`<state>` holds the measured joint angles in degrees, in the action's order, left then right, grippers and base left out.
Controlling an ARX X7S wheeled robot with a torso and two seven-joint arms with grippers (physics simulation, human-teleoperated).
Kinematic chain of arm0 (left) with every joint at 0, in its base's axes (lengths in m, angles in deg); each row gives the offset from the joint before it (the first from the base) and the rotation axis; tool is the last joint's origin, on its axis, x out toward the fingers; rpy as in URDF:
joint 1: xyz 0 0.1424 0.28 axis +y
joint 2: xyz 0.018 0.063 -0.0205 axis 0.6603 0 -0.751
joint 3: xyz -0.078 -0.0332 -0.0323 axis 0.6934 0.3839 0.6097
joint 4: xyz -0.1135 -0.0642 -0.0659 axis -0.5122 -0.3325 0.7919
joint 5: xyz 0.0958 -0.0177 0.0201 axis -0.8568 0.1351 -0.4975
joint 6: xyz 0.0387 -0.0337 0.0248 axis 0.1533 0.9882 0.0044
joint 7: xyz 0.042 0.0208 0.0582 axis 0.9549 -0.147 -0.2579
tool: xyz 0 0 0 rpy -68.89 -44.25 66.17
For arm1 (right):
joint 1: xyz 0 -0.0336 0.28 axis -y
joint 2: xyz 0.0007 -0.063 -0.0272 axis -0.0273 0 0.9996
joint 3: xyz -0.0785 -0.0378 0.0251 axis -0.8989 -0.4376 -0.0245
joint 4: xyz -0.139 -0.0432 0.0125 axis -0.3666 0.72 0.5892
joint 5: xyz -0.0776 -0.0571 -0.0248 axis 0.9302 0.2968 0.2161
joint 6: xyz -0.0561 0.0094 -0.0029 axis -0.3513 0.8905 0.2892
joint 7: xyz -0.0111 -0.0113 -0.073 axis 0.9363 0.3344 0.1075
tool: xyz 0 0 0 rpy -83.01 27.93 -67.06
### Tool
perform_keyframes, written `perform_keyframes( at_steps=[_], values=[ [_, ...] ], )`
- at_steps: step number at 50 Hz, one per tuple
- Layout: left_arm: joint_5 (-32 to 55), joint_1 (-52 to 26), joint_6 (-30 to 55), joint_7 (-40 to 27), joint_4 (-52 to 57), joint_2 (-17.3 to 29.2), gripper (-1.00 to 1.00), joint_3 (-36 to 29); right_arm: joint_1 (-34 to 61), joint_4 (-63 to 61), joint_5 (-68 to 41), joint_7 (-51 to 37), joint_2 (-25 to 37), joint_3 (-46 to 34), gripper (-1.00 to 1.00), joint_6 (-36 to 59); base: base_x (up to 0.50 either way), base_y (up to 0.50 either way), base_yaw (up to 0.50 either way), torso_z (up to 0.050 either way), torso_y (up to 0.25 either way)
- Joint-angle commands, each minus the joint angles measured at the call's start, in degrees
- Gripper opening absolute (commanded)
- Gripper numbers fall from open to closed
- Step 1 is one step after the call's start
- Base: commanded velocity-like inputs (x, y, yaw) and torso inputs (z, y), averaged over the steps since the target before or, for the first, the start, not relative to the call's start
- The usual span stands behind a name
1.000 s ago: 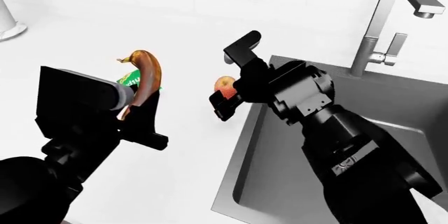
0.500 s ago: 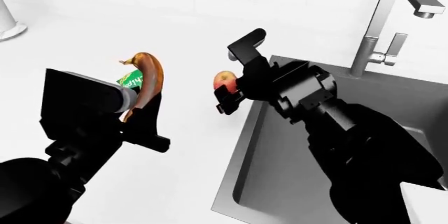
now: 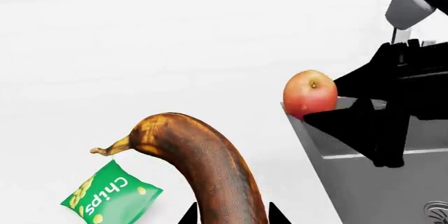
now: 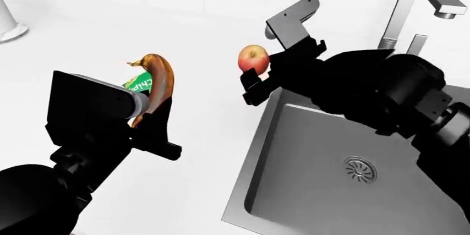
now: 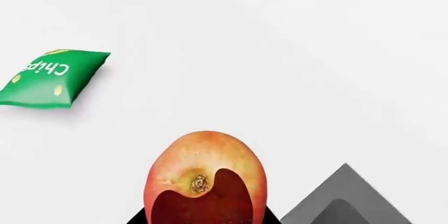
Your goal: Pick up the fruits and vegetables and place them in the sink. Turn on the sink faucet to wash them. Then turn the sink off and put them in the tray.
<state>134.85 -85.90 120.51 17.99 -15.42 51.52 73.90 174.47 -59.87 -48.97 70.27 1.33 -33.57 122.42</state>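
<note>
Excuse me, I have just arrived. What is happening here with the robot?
A two-armed robot is carrying fruit to a sink. Its left gripper holds a brown banana, its right gripper a red-and-yellow apple beside the sink's far left corner. The basin is empty, the faucet dry. A green chips bag lies on the counter.

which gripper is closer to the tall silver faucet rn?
Right. The right gripper, shut on the round red-and-yellow apple, sits by the dark grey sink's corner near the tall silver faucet. The left gripper, holding the brown-orange banana, is over the counter farther away.
</note>
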Motion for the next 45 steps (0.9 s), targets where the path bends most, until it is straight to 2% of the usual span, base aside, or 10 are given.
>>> perform_keyframes(
  at_steps=[1,7,15,21,29,45],
  values=[
    [2.0,-1.1,-0.6,-2.3,0.0,0.5,-1.0,-0.6,1.5,-19.4,-6.4,-12.8,9.7,3.7,-1.0,4.9,0.0,0.0,0.0,0.0,0.0],
    [2.1,-1.1,-0.9,-2.5,-0.1,0.6,-1.0,-0.8,1.6,-19.6,-6.4,-13.0,9.8,3.7,-1.0,5.0,0.0,0.0,0.0,0.0,0.0],
    [-0.2,0.3,-2.5,-0.8,-1.0,1.9,-1.0,-1.2,-0.8,-33.8,-11.6,-20.2,18.7,6.3,-1.0,4.9,0.0,0.0,0.0,0.0,0.0],
    [1.2,0.3,-2.2,-2.2,-0.5,1.8,-1.0,-0.8,-1.0,-39.8,-15.7,-24.3,23.8,7.0,-1.0,6.8,-0.46,-0.16,0.0,0.0,0.0],
    [1.5,0.0,-2.3,-2.5,-0.7,2.0,-1.0,-1.1,-1.9,-43.2,-18.5,-25.5,28.8,8.3,-1.0,5.8,-0.45,-0.24,-0.05,0.0,0.0],
    [0.6,-3.7,-1.3,-4.0,-1.9,2.8,-1.0,-5.1,-1.9,-46.4,-18.5,-25.6,34.0,11.0,-1.0,3.2,-0.43,-0.13,-0.37,0.0,0.0]
  ],
)
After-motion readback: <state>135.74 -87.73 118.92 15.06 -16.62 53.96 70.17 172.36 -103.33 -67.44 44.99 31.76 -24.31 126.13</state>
